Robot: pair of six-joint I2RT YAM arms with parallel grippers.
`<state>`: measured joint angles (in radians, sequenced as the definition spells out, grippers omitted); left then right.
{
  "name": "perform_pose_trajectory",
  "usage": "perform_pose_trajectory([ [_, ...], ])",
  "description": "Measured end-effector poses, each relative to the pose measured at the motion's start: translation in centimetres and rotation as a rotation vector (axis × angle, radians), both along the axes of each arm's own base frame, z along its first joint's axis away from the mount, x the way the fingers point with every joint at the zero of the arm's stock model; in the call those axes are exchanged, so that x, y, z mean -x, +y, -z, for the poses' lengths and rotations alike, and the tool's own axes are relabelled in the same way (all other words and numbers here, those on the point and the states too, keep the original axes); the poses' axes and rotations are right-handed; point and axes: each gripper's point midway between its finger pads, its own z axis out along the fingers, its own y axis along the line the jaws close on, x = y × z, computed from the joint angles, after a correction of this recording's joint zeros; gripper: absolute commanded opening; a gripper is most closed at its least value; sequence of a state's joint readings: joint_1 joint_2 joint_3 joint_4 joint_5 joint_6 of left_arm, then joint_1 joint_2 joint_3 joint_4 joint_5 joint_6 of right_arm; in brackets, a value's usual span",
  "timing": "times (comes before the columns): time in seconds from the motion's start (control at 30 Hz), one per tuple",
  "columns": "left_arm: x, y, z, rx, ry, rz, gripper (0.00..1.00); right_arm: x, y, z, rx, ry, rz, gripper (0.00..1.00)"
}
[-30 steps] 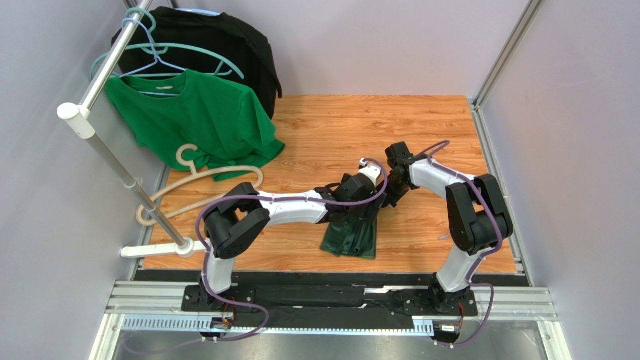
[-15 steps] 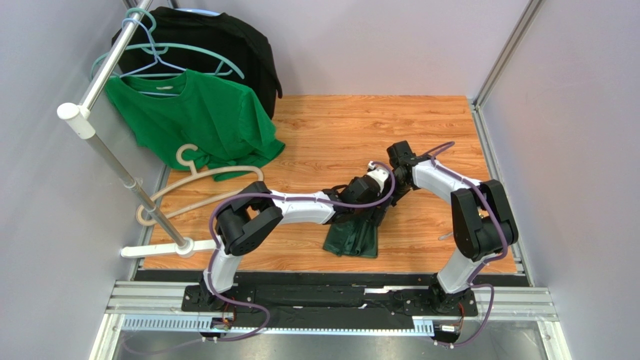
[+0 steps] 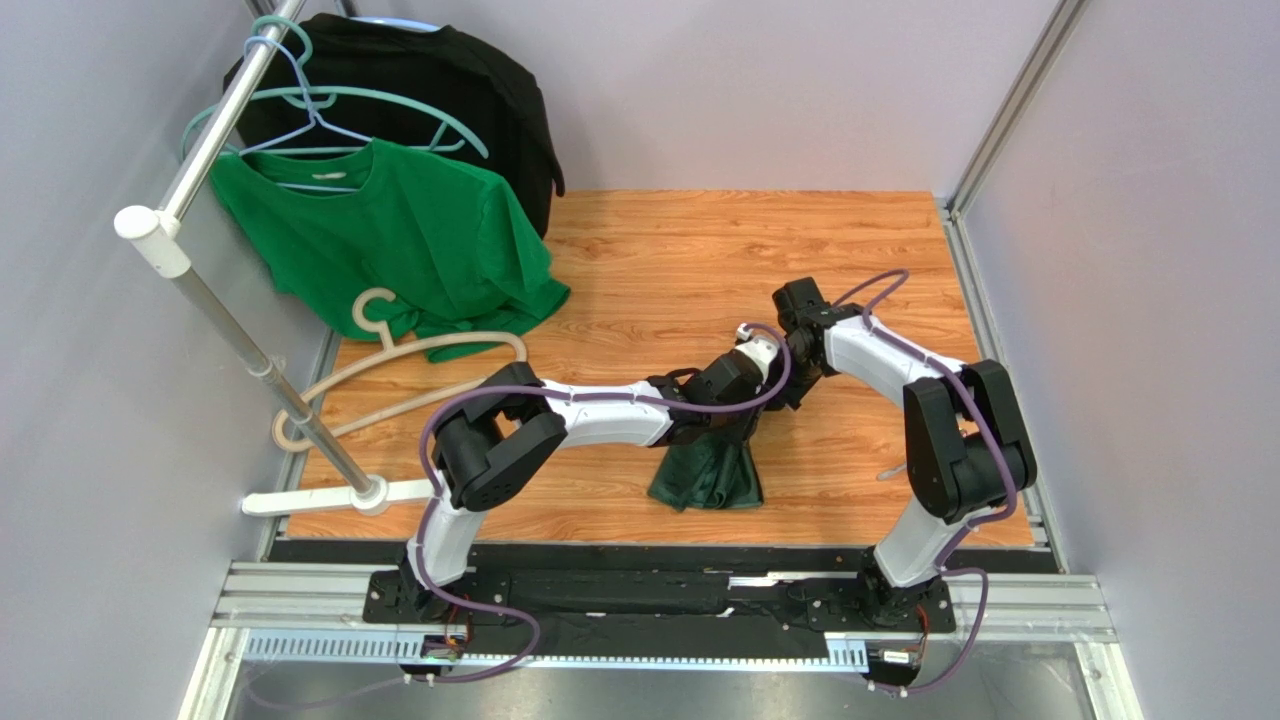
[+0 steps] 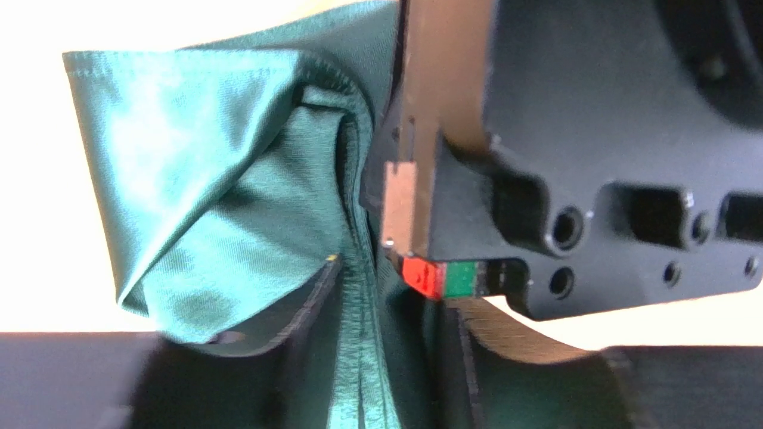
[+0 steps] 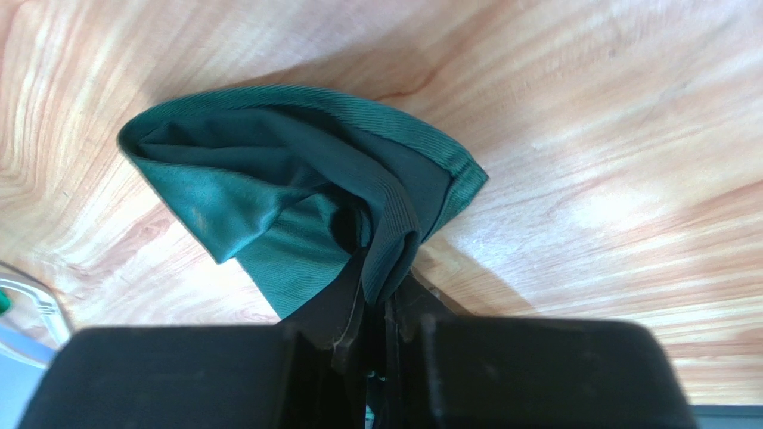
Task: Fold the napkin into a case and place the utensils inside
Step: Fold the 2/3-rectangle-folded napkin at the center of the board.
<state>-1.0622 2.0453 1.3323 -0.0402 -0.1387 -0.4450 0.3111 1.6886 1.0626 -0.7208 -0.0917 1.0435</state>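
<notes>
The dark green napkin point(image 3: 706, 473) hangs bunched over the wooden table point(image 3: 661, 255), its top held up between my two grippers. My right gripper point(image 3: 781, 375) is shut on a thick fold of the napkin point(image 5: 295, 206), pinched between its fingers point(image 5: 385, 340). My left gripper point(image 3: 747, 393) has come in from the left against it. In the left wrist view, napkin point(image 4: 224, 179) layers fill the gap between the left gripper's point(image 4: 376, 357) jaws, with the right gripper's black body point(image 4: 582, 134) close beside. I cannot make out the utensils.
A bright green T-shirt point(image 3: 391, 240) and a black garment point(image 3: 436, 90) hang on hangers at the back left, on a slanted metal rack pole point(image 3: 226, 323). A beige hanger point(image 3: 406, 360) lies on the table's left side. Walls enclose the table on three sides.
My left gripper has moved right to meet the right gripper and its jaws have closed in on the cloth. The napkin has drawn up into a narrower bunch.
</notes>
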Motion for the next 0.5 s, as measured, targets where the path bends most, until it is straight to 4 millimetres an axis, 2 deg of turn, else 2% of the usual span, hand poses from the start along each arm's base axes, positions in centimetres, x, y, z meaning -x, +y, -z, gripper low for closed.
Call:
perform_pose_trajectory([
  [0.13,0.5,-0.3,-0.1,0.021,0.03,0.009,0.25,-0.3,-0.4,-0.3,0.033,-0.028,-0.074,0.13],
  [0.2,0.7,-0.6,-0.2,0.034,0.048,0.02,0.21,-0.2,-0.7,-0.2,0.052,-0.038,-0.126,0.13],
  [0.23,0.8,-0.6,-0.2,0.041,0.059,0.022,0.16,-0.1,-0.8,-0.1,0.06,-0.043,-0.152,0.12],
  [0.3,1.1,-0.8,-0.3,0.067,0.095,0.033,0.14,0.1,-1.1,-0.2,0.079,-0.046,-0.207,0.11],
  [0.5,1.1,-2.0,-1.5,0.192,0.179,0.077,0.08,-0.5,-1.9,-1.2,0.148,-0.071,-0.362,0.01],
])
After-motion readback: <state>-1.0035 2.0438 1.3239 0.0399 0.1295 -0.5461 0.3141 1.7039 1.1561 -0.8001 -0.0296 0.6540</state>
